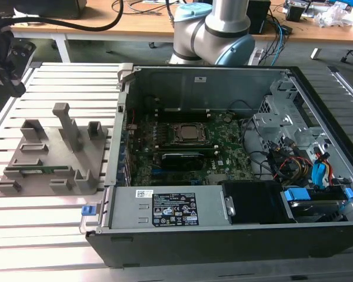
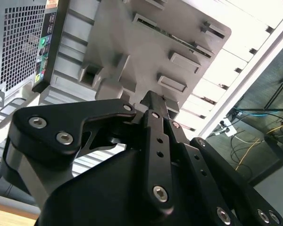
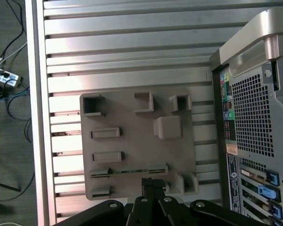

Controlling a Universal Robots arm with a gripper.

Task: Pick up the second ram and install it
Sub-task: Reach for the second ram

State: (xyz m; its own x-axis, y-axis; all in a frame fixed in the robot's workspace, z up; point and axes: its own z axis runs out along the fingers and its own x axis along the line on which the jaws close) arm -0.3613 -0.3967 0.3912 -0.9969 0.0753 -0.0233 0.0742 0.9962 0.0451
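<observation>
gripper hangs over the gray fixture, not touching it. jaws look closed together in both wrist views, nothing held

second ram stands on edge in a narrow slot of the fixture, on the side nearest my fingertips in the first wrist view. in the exterior view it's the thin green strip near the fixture's front edge, well apart from the computer case

risks as I see them:
- closed jaws going down land on the stick's top edge instead of straddling it: chipped board
- small lateral offset and a finger hits the slot wall, not the ram
- off-centre grip tilts the stick, which could bind in the slot and drag the fixture up off the slatted table; I can't see anything holding it down
- thin board, chips on the faces: too much squeeze could damage it
- a tilt carried to the motherboard means a bad seat in the socket
</observation>
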